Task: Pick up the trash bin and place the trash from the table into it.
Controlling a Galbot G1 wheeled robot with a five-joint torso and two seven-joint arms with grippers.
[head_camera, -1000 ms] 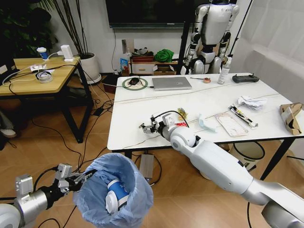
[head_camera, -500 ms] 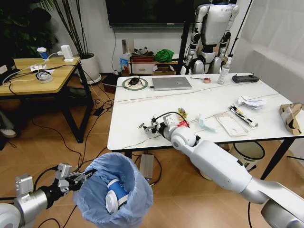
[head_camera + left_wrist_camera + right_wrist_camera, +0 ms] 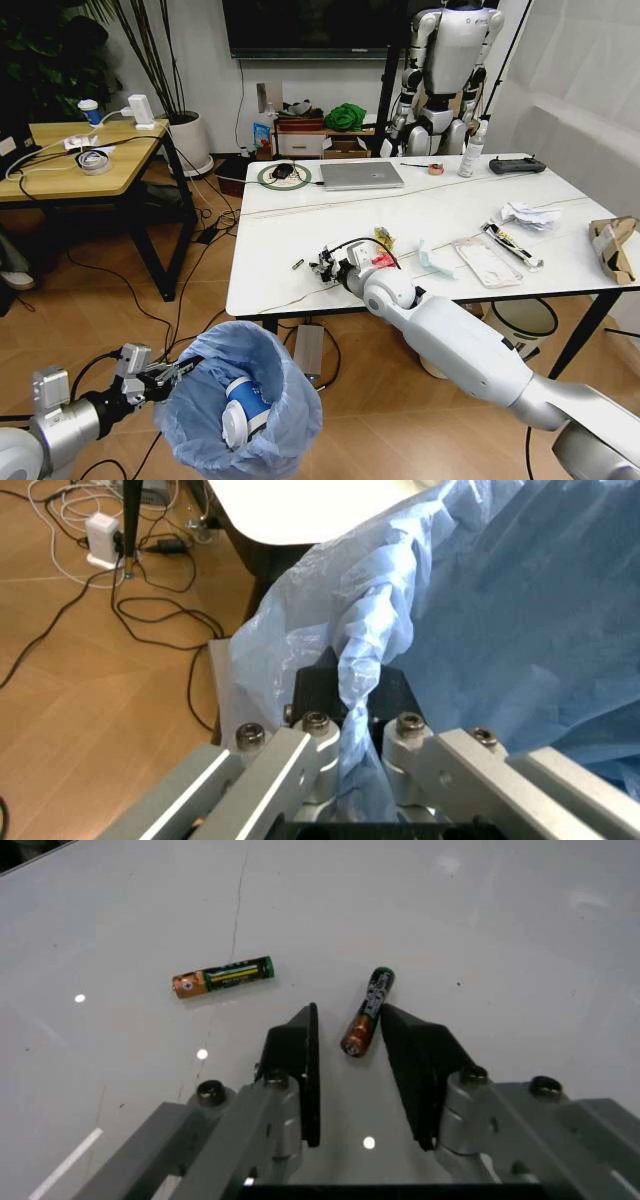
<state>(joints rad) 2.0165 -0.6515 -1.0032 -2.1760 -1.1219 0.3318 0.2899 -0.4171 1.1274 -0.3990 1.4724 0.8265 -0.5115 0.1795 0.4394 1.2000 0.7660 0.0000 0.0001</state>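
Observation:
The trash bin (image 3: 240, 405), lined with a crinkled light-blue bag (image 3: 480, 592), hangs low at the left with a blue-banded cup (image 3: 245, 408) inside. My left gripper (image 3: 168, 375) (image 3: 355, 686) is shut on the bag-covered rim. On the white table (image 3: 290, 225), my right gripper (image 3: 323, 266) (image 3: 348, 1009) is closing and low over the top. A small battery (image 3: 366, 1012) lies at its fingertips, partly between them. A second battery (image 3: 221, 976) (image 3: 298, 265) lies apart from it. Red and yellow wrappers (image 3: 383, 250), a pale-blue mask (image 3: 432, 258), crumpled paper (image 3: 528, 215) and a cardboard box (image 3: 612, 245) lie to the right.
A grey laptop (image 3: 361, 175), a spray bottle (image 3: 468, 150) and a controller (image 3: 517, 165) sit at the table's far edge. A flat white packet (image 3: 487, 260) lies by the mask. A cream bin (image 3: 520, 322) stands under the table. A wood table (image 3: 80, 160) is at the left.
My right gripper has shifted slightly right along the table, uncovering one battery to its left. The left gripper and the bin have not moved.

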